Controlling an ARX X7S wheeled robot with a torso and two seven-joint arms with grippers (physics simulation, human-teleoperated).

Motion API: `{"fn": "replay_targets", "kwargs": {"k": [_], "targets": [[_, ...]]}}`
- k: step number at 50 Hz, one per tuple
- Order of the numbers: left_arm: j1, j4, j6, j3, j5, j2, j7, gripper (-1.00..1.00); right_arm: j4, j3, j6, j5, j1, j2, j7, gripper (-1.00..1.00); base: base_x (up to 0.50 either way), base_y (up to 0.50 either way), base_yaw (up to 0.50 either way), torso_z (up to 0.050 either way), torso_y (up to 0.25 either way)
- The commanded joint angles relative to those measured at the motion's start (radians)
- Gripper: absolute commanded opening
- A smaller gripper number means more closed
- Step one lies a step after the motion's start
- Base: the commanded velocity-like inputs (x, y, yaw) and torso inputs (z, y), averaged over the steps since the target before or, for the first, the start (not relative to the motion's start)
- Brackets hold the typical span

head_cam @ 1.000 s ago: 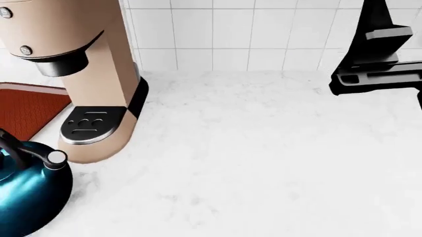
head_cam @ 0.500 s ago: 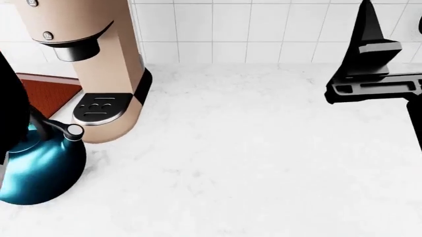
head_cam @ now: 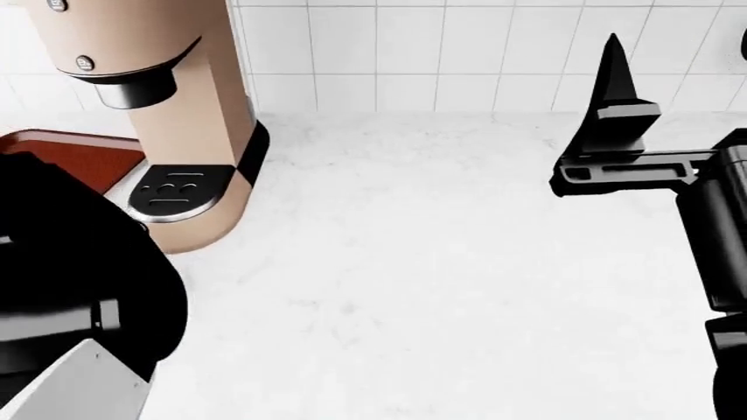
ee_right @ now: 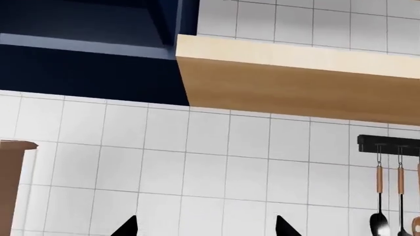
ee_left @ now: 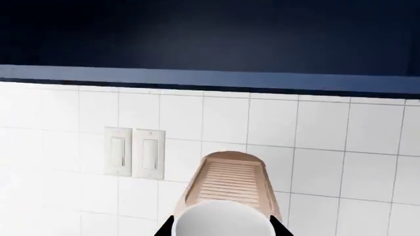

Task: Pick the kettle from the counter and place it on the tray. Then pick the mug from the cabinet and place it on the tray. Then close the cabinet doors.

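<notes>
The left arm's black and white housing (head_cam: 70,324) fills the near left corner of the head view and covers the kettle's place; the kettle itself is not visible. The left gripper's finger state cannot be determined. The right gripper (ee_right: 205,227) is raised over the right side of the white marble-look counter (head_cam: 408,280), fingers spread apart, holding nothing. The tall beige coffee machine (head_cam: 157,114) stands toward the counter's back left, with the reddish-brown tray (head_cam: 76,157) beside it. White wall tiles (head_cam: 467,52) close the back edge.
</notes>
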Motion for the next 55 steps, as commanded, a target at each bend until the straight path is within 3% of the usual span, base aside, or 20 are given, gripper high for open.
{"fn": "replay_targets", "kwargs": {"k": [1,7,13,55], "targets": [[0.014,-0.02,0.035,-0.084,-0.064,-0.027,-0.128,-1.0,0.003,-0.016,0.001,-0.042,-0.016,-0.008,-0.012,1.0,0.0,0.0,0.0,0.0,0.0],[-0.043,-0.071,0.035,-0.084,-0.079,-0.049,-0.158,-1.0,0.007,-0.03,0.002,-0.073,-0.012,-0.012,-0.019,1.0,0.0,0.32,0.0,0.0,0.0],[-0.108,-0.139,0.017,-0.023,-0.035,-0.043,-0.105,-1.0,0.013,-0.033,0.001,-0.071,-0.011,-0.011,-0.017,1.0,0.0,0.5,0.0,0.0,0.0],[-0.043,-0.124,-0.012,0.05,-0.045,-0.034,-0.076,-1.0,0.007,-0.027,-0.013,-0.032,0.009,0.017,0.015,1.0,0.0,0.5,0.0,0.0,0.0]]}}
